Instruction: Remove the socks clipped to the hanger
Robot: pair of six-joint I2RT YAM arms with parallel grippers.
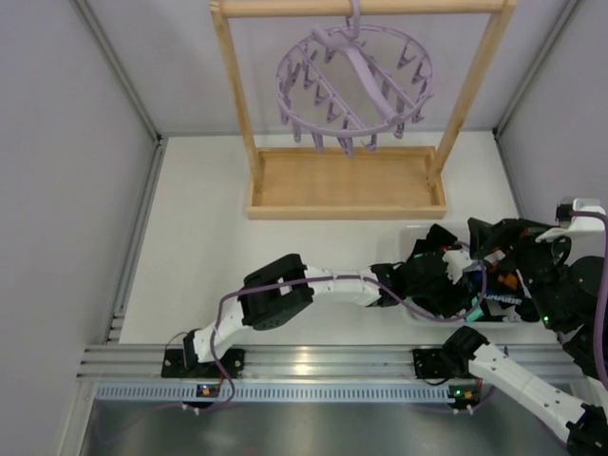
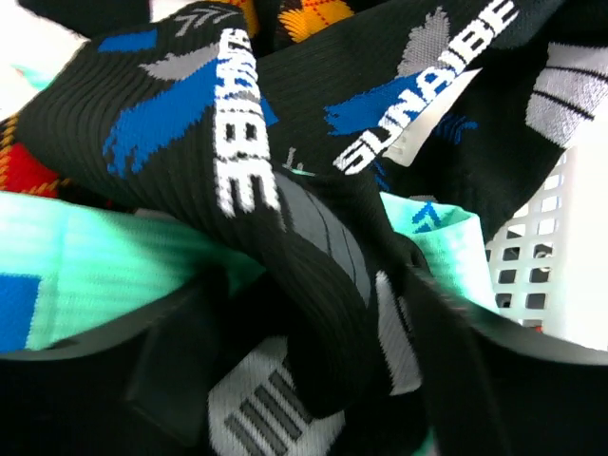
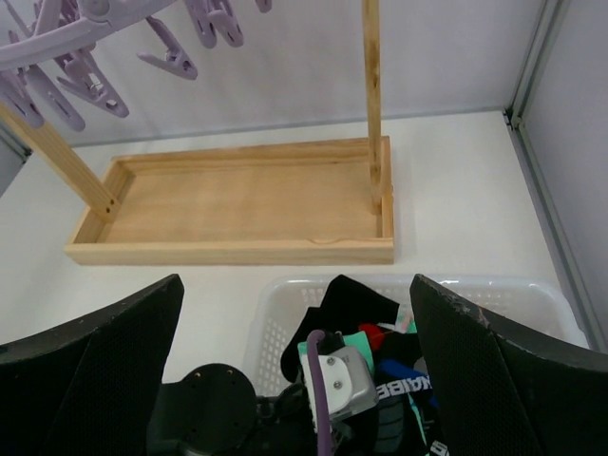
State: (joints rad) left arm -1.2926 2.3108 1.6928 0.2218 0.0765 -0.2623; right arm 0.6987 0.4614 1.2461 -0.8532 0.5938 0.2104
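**Socks heaped in the basket**

Overhead, I see the round lavender plastic clip hanger (image 1: 356,81) hooked on the wooden frame rack (image 1: 347,180). The small fabric socks (image 1: 427,280) fill the white mesh basket (image 1: 410,230) on the bench (image 1: 209,247).

Left wrist: my left tool (image 2: 309,313) stands apart among black socks.

Right wrist: my right tool (image 3: 295,280) is spread wide above the basket.

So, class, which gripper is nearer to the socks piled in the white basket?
Left. The left gripper is down in the white basket, against the socks; the right gripper hovers above the basket, fingers spread, clear of them.

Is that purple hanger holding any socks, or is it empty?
Empty. Every visible clip on the hanger hangs bare; the socks lie piled in the white basket.
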